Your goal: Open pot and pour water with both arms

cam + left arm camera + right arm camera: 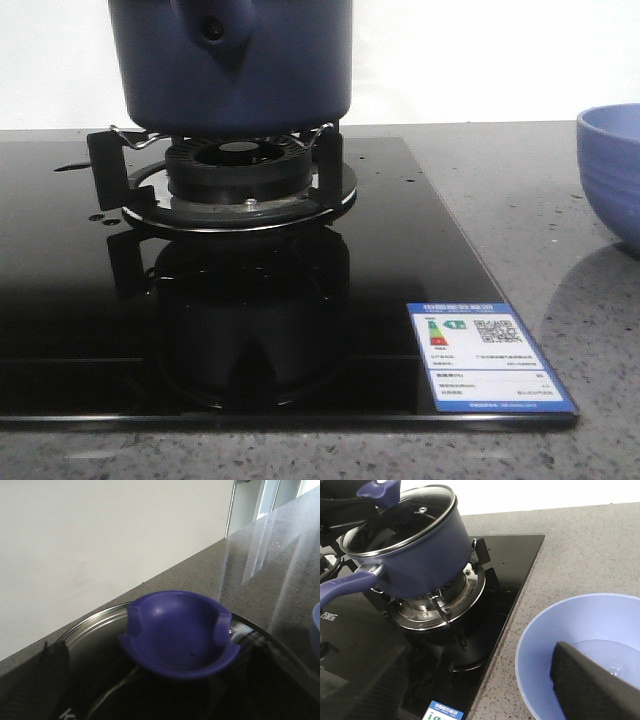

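Left gripper [350, 502]: at the lid knob [177, 632]; jaw state, cannot tell.
Right gripper [592, 685]: 1 dark finger over the light blue bowl [545, 630]; grip unclear.
Pot [230, 65]: on the burner [238, 180] of the black glass hob [420, 250], glass lid [400, 520] on.
Front view only: handle mount with round hole, full energy label [487, 357].
Right wrist view only: long handle [347, 587], water in the bowl.
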Available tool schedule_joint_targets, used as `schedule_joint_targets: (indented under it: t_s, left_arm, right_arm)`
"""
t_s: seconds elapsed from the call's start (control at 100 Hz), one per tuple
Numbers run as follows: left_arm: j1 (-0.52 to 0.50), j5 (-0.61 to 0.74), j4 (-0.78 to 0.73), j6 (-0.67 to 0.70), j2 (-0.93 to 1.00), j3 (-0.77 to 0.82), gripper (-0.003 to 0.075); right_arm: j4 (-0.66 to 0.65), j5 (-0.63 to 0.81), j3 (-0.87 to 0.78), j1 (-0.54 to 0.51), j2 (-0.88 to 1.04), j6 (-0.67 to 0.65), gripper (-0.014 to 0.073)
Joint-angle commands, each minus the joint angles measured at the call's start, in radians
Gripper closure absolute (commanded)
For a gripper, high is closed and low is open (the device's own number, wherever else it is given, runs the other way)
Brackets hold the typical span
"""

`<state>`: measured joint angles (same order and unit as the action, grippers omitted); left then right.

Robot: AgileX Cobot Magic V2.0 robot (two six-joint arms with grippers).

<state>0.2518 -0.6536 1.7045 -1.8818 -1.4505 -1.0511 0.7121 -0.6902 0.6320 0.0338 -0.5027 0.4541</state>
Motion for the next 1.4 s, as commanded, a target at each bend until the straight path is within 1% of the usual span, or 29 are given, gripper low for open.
schedule_joint_targets:
  t_s: [0.0,0.13,0.29,0.46,0.75,0.82,0.86,0.89,0.91,0.98,1.0,1.07,1.12,1.22,1.39]
  left_arm:
    - [0.000,-0.059,0.068,-0.005,0.004,-0.044,0.0079]
    - [0.000,-0.101,0.083,-0.005,-0.023,-0.071,0.0080]
    - [0.000,-0.109,0.084,-0.007,-0.051,-0.103,0.0080]
    - [0.000,-0.155,0.084,-0.007,-0.089,-0.131,0.0081]
    - [0.000,-0.158,0.086,-0.007,-0.097,-0.133,0.0089]
    - [0.000,-0.174,0.086,-0.005,-0.097,-0.133,0.0137]
    - [0.000,-0.179,0.086,-0.005,-0.097,-0.133,0.0198]
    - [0.000,-0.183,0.086,-0.005,-0.097,-0.133,0.0229]
    - [0.000,-0.192,0.086,-0.005,-0.097,-0.133,0.0274]
    - [0.000,-0.205,0.086,-0.005,-0.097,-0.133,0.0373]
    - [0.000,-0.210,0.086,-0.005,-0.097,-0.133,0.0414]
    - [0.000,-0.218,0.086,-0.005,-0.097,-0.133,0.0492]
    - [0.000,-0.220,0.086,-0.005,-0.097,-0.133,0.0531]
    - [0.000,-0.246,0.092,-0.005,-0.097,-0.133,0.0577]
    - [-0.006,-0.268,0.149,-0.005,-0.086,-0.136,0.0580]
  right_arm:
    - [0.020,0.064,0.035,0.001,-0.003,0.015,0.0060]
    - [0.020,0.064,0.035,0.001,-0.003,0.015,0.0060]
    - [0.020,0.064,0.035,0.001,-0.003,0.015,0.0060]
    - [0.020,0.071,0.035,0.001,-0.003,0.015,0.0060]
    - [0.020,0.071,0.035,0.001,-0.003,0.015,0.0060]
    - [0.020,0.073,0.035,0.001,-0.003,0.015,0.0060]
    - [0.020,0.076,0.035,0.001,-0.003,0.015,0.0060]
    - [0.020,0.076,0.035,0.001,-0.003,0.015,0.0060]
    - [0.020,0.078,0.035,0.001,-0.003,0.015,0.0060]
    - [0.020,0.078,0.035,0.001,-0.003,0.015,0.0060]
    - [0.020,0.078,0.035,0.001,-0.003,0.015,0.0060]
    - [0.020,0.078,0.035,0.001,-0.003,0.015,0.0060]
    - [0.020,0.078,0.035,0.001,-0.003,0.015,0.0060]
    - [0.020,0.078,0.035,0.001,-0.003,0.015,0.0060]
    - [0.020,0.078,0.035,0.001,-0.003,0.015,0.0060]
